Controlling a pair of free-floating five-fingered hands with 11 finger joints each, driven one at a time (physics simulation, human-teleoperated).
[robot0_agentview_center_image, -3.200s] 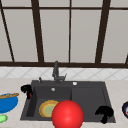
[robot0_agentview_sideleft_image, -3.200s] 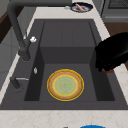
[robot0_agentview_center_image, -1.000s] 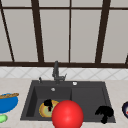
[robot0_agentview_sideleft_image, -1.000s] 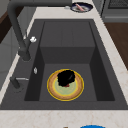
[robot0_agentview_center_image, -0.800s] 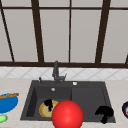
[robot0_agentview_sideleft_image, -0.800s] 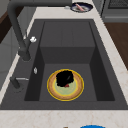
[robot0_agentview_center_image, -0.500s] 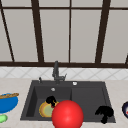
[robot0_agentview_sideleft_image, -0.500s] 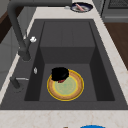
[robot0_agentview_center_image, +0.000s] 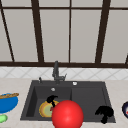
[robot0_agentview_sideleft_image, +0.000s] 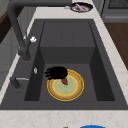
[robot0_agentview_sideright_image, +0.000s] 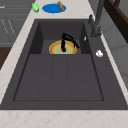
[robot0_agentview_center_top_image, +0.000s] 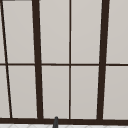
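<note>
Left hand (robot0_agentview_center_image: 51, 99) hangs low inside the sink's (robot0_agentview_sideleft_image: 100, 75) deep basin, at the lower left of the front view, just above the yellow plate (robot0_agentview_sideleft_image: 65, 86) that lies flat on the basin floor. In the left side view its fingers are opened out, and below them lies a small red thing (robot0_agentview_sideleft_image: 64, 81) — too small to identify — which touches or almost touches the plate's green middle. I judge that the red thing is already brought to the plate, and the letting go is done. Right hand (robot0_agentview_center_image: 104, 113) floats at the lower right of the front view, over the sink's front edge, fingers curled and holding nothing. A big red ball (robot0_agentview_center_image: 67, 115) is at the bottom centre. On the worktop (robot0_agentview_center_image: 12, 85) at the left stand a blue bowl (robot0_agentview_center_image: 7, 103) and a green thing (robot0_agentview_center_image: 2, 118) — at the far right a dark plate (robot0_agentview_center_image: 125, 109).
</note>
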